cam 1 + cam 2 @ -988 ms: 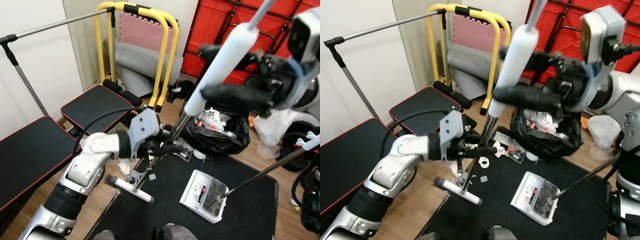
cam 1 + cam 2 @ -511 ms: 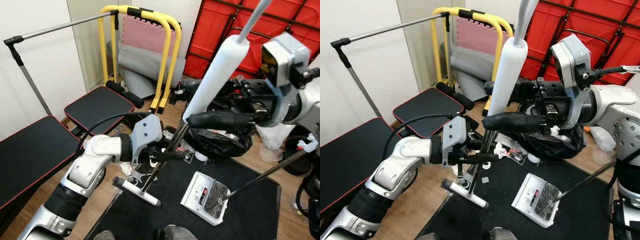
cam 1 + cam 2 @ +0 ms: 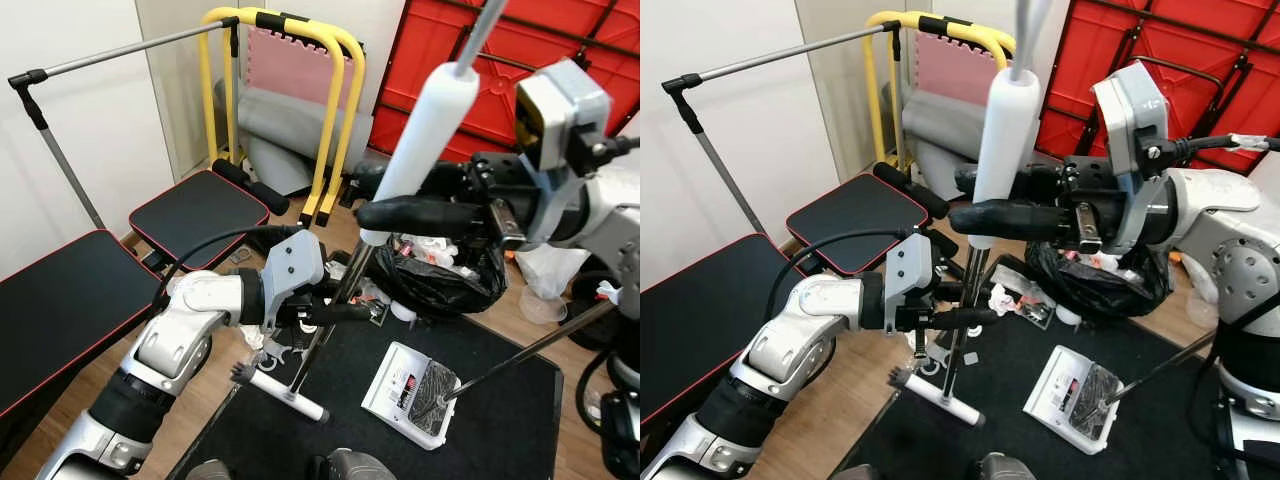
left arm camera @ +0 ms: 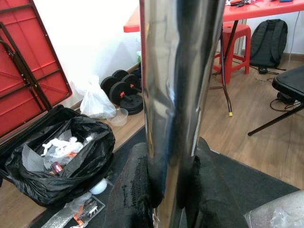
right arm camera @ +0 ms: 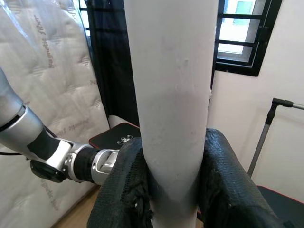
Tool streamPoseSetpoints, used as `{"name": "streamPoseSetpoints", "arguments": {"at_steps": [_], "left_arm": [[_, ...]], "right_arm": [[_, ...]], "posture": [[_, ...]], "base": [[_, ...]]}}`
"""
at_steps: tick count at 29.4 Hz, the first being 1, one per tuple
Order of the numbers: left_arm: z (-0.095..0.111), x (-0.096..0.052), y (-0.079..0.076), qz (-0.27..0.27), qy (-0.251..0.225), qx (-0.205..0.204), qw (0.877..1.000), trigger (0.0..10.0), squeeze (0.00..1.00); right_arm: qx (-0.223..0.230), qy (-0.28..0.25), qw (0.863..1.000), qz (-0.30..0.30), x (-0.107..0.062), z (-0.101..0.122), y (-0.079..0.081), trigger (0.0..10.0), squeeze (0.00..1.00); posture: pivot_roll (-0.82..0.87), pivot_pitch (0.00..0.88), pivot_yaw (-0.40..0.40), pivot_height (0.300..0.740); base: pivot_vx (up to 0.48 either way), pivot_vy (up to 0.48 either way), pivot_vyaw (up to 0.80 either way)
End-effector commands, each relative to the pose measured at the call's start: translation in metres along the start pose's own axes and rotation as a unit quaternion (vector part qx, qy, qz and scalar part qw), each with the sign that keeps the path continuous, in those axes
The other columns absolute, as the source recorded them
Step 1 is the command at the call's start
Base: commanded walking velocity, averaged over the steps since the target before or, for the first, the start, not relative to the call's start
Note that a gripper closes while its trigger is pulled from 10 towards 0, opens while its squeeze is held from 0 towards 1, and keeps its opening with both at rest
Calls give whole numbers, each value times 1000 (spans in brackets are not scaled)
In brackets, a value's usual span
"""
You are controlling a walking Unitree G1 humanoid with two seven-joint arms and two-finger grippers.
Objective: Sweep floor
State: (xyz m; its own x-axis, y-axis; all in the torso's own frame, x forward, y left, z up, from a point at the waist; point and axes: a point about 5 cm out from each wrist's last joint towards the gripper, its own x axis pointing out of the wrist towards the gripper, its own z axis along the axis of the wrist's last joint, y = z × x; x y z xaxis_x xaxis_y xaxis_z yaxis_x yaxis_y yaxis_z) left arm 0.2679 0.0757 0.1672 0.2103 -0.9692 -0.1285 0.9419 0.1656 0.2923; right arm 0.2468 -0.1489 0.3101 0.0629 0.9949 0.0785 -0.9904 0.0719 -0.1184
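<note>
while both arms hold the broom [image 3: 345, 275], sweeping looks only partway done, imo. left gripper [image 3: 335, 312] is clamped on the bare metal pole at mid frame; right gripper [image 3: 985, 218] is clamped on the white foam sleeve [image 3: 1005, 130] higher up. brush head [image 3: 280, 390] rests at the edge of the black mat [image 3: 500, 430], lower centre. scraps [image 3: 1015, 300] lie loose on the floor w/ the full black bin bag [image 3: 440, 275] just right of them. dustpan [image 3: 410, 390] at lower right holds no swept dirt yet; the scraps are left to gather.
</note>
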Motion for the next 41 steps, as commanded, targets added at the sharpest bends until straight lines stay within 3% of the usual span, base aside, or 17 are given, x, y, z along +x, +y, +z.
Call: {"name": "streamPoseSetpoints", "arguments": {"at_steps": [1,5,6,8,9,14,17,21,24,26,32,34,35,36,37,38,41], "left_arm": [[5,6,-4,-18,-5,23,1000,0,0],[4,6,-2,-8,-1,31,999,0,0],[3,7,4,17,1,25,1000,10000,0],[3,7,8,35,3,20,999,10000,0],[4,6,11,47,-1,10,999,10000,1000],[4,1,19,71,0,12,997,10000,1000],[4,-17,30,109,2,5,994,10000,1000],[4,-22,32,118,0,2,993,10000,1000],[5,-33,37,140,-7,-9,990,10000,1000],[5,-42,41,176,-8,-15,984,10000,1000],[1,-45,44,221,-3,-24,975,10000,1000],[-4,-45,44,254,-4,-40,966,10000,1000],[-7,-46,44,307,-16,-71,949,10000,1000],[-9,-46,43,341,-25,-93,935,10000,1000],[-10,-47,42,379,-37,-122,916,10000,0],[-10,-47,42,379,-37,-122,916,10000,0],[-16,-46,37,445,-43,-176,877,10000,0]], "right_arm": [[-1,-5,1000,5,4,-1,1,0,0],[-3,-8,1000,-2,5,-2,1,0,0],[-6,-12,1000,-12,6,-3,-1,0,0],[-8,-14,1000,-19,6,-3,-2,0,0],[-18,-22,999,-39,6,-2,-5,0,0],[-40,-48,994,-95,8,1,-16,0,0],[-57,-56,975,-206,4,-7,-35,0,0],[-58,-57,969,-231,2,-10,-39,0,0],[-68,-55,955,-283,-3,-16,-47,0,0],[-74,-68,933,-347,-9,-18,-57,0,0],[-73,-82,915,-388,-15,-19,-64,0,0],[-71,-91,903,-413,-19,-20,-68,0,0],[-65,-104,883,-453,-26,-22,-73,2392,0],[-61,-111,869,-478,-32,-23,-76,2392,0],[-54,-121,856,-499,-37,-25,-78,10000,0],[-54,-121,856,-499,-37,-25,-78,10000,0],[-48,-142,833,-533,-45,-28,-79,10000,0]], "posture": [[-159,23,-126,740],[-163,25,-127,740],[-163,25,-127,740],[-163,25,-127,740],[-165,27,-131,740],[-163,29,-134,740],[-160,40,-133,740],[-160,40,-133,740],[-158,52,-136,740],[-156,60,-139,740],[-156,85,-147,740],[-157,96,-149,740],[-163,129,-154,740],[-163,129,-154,740],[-167,157,-153,740],[-167,157,-153,740],[-168,186,-149,740]], "base": [[0,0,0],[0,0,0],[0,0,0],[0,0,0],[0,0,0],[0,0,0],[0,0,0],[0,0,0],[0,0,0],[0,0,0],[0,0,0],[0,0,0],[0,0,0],[0,0,0],[0,0,0],[0,0,0],[0,0,0]]}}
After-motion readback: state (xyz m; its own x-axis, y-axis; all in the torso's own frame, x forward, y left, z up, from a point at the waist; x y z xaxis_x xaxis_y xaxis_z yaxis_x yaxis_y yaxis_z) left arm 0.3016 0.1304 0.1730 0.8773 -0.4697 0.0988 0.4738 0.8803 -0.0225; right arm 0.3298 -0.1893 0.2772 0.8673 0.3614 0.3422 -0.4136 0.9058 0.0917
